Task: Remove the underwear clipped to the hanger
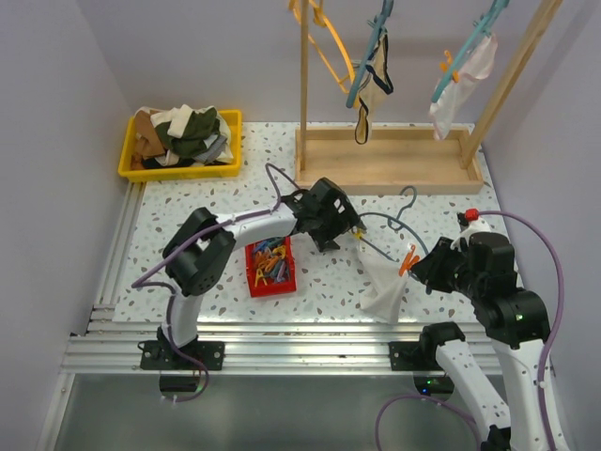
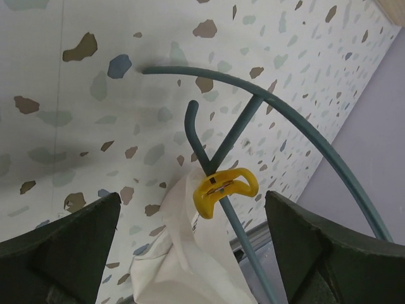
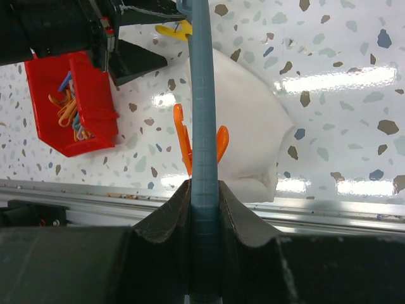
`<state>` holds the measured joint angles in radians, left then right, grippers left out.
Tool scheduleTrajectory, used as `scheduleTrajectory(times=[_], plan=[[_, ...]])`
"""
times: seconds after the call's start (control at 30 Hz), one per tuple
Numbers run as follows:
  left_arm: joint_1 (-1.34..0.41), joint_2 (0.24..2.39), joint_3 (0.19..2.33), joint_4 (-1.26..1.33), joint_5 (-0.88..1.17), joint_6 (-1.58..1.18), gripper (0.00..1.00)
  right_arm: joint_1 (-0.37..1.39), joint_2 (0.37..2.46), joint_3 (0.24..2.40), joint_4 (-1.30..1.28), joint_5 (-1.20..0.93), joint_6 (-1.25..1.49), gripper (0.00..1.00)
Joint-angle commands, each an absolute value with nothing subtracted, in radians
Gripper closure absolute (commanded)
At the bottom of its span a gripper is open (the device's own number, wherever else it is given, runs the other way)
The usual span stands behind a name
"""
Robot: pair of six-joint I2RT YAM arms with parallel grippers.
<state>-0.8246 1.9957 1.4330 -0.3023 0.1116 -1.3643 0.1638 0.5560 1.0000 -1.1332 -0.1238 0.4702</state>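
Underwear [image 3: 247,120] just beyond right end effector [image 3: 204,193] gripping hanger [image 3: 204,95]

left pincer [image 1: 351,228] spread wide, angled down | right pincer [image 3: 204,201] clamped tight, pointing left

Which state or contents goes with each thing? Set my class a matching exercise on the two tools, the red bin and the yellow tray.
Column one:
1. left tool
2. right tool
3. red bin
4. yellow tray

Column two:
A. holds piled clothes
B. shut on the teal hanger bar
C. holds loose clips
D. open, pointed at the yellow clip

Pairs: 1-D, 2-B, 3-C, 4-A.
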Motion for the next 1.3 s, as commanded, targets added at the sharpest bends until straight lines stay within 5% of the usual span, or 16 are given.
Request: scheduleTrajectory(times=[0.0, 0.47, 0.57, 0.83, 1.1, 1.27], plan=[[-0.824, 2.005, 1.499, -0.292, 0.179, -1.431, 0.0, 0.17, 0.554, 1.012, -1.118, -0.112, 0.445, 1.0], [-0.804, 2.106, 1.511, -0.24, 0.282, -1.465, 0.02, 0.172, 0.555, 1.022, -1.118, -0.109, 0.442, 1.0], [-0.798, 2.097, 1.461, -0.187, 0.293, -1.474, 0.12, 0.173, 0.554, 1.019, -1.117, -0.11, 0.442, 1.0], [-0.796, 2.063, 1.393, -0.072, 0.31, -1.499, 0.8, 0.181, 0.554, 1.019, -1.115, -0.103, 0.44, 1.0], [-0.796, 2.046, 1.347, -0.017, 0.33, -1.508, 1.0, 0.192, 0.555, 1.02, -1.115, -0.089, 0.436, 1.0], [-0.798, 1.993, 1.276, 0.092, 0.348, -1.511, 1.0, 0.199, 0.564, 1.008, -1.126, -0.049, 0.425, 1.0]])
